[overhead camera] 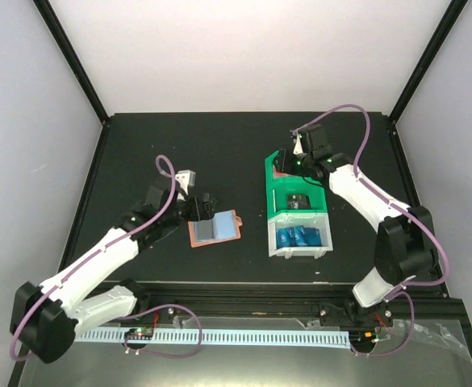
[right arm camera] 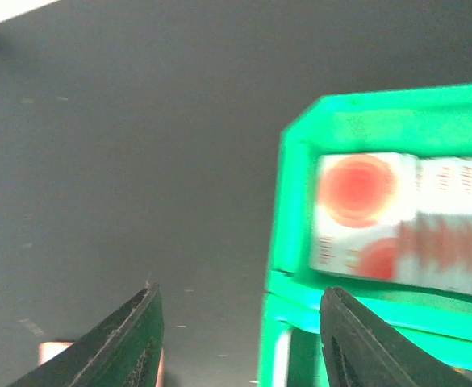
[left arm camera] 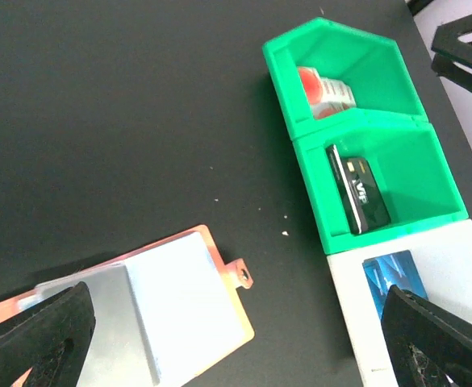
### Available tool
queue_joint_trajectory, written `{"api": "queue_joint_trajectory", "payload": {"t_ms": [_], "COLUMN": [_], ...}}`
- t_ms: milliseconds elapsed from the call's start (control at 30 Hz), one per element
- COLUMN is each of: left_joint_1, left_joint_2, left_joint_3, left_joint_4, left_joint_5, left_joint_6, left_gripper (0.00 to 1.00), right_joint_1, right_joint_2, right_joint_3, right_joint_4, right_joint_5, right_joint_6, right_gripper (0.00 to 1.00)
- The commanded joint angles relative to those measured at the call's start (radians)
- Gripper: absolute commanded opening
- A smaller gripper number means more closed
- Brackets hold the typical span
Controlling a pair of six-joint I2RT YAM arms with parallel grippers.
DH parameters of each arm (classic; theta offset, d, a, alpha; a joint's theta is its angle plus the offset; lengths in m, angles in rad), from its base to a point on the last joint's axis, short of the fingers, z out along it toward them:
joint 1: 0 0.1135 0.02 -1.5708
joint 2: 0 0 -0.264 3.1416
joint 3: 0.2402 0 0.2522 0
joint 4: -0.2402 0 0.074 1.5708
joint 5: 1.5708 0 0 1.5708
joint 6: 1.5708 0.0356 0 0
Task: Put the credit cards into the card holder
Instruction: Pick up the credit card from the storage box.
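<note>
The card holder [overhead camera: 216,227] lies open on the black table, salmon-pink with grey pockets and a snap tab on its right edge. It also shows in the left wrist view [left arm camera: 175,310]. Bright blue credit cards [overhead camera: 298,237] lie in the white bin [overhead camera: 297,253]; one shows in the left wrist view [left arm camera: 390,269]. My left gripper [overhead camera: 202,208] is open and empty just above the holder's left part, also seen in its wrist view [left arm camera: 237,300]. My right gripper [overhead camera: 297,161] is open and empty over the far green bin, also seen in its wrist view [right arm camera: 242,292].
Two joined green bins [overhead camera: 272,189] stand behind the white bin. The far one holds a red-and-white card [right arm camera: 393,218], also seen in the left wrist view [left arm camera: 329,89]. The middle one holds a black card [left arm camera: 357,190]. The enclosure's frame posts stand at the table's back corners.
</note>
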Motion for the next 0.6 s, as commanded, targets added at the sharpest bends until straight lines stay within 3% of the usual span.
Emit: {"api": "queue_joint_trajectory", "payload": {"t_ms": [0, 267, 567], "left_joint_1": [0.011, 0.012, 0.012], "left_joint_2": [0.122, 0.438, 0.51], "left_joint_3": [0.089, 0.255, 0.223], "left_joint_4": [0.112, 0.118, 0.136], "left_joint_5": [0.153, 0.326, 0.319], "left_joint_6": [0.073, 0.099, 0.06], "left_gripper": [0.99, 0.99, 0.99], "right_joint_1": [-0.038, -0.016, 0.108], "right_joint_2": [0.03, 0.027, 0.189], "right_joint_3": [0.027, -0.02, 0.024], "right_joint_4": [-0.16, -0.237, -0.27], "right_joint_5": [0.082, -0.023, 0.123], "right_joint_6": [-0.08, -0.122, -0.035], "right_gripper": [0.55, 0.63, 0.67]}}
